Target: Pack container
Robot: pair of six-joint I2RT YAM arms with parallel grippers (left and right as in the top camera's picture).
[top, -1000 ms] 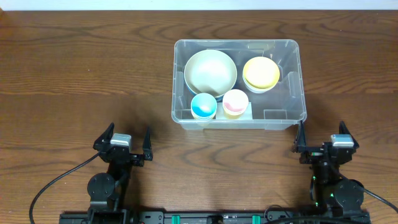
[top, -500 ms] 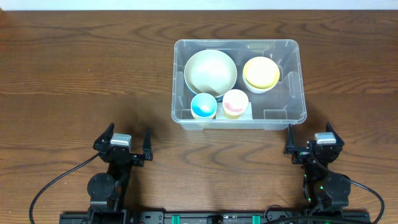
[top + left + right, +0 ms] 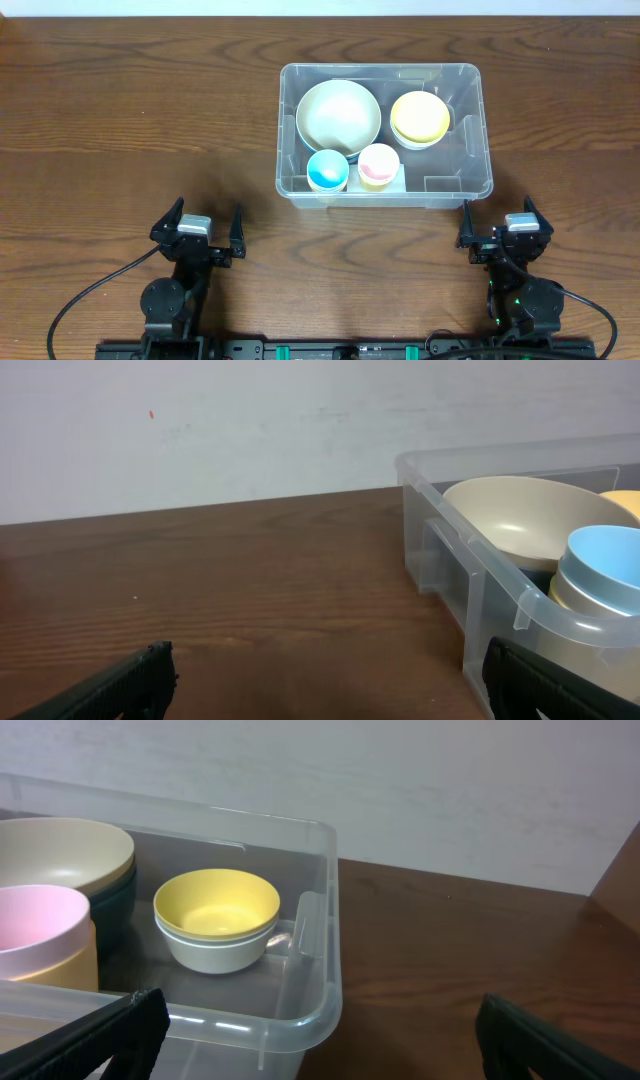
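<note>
The clear plastic container [image 3: 470, 180] stands on the wooden table right of centre. It holds a large cream bowl [image 3: 338, 113], a yellow bowl [image 3: 419, 117] stacked in a white one, a blue cup [image 3: 327, 170] and a pink cup [image 3: 378, 164]. My left gripper [image 3: 198, 222] is open and empty near the front edge, left of the container. My right gripper [image 3: 498, 222] is open and empty just in front of the container's front right corner [image 3: 325, 1005]. The left wrist view shows the container's left wall [image 3: 470, 575], the cream bowl [image 3: 530, 525] and the blue cup [image 3: 605, 565].
The table's far edge meets a white wall [image 3: 200, 430]. Bare wood [image 3: 130, 130] spreads left of the container and along the front between the two arms.
My right gripper has shifted a little to the left along the front edge, toward the container's front right corner. The left arm and the container's contents have not moved.
</note>
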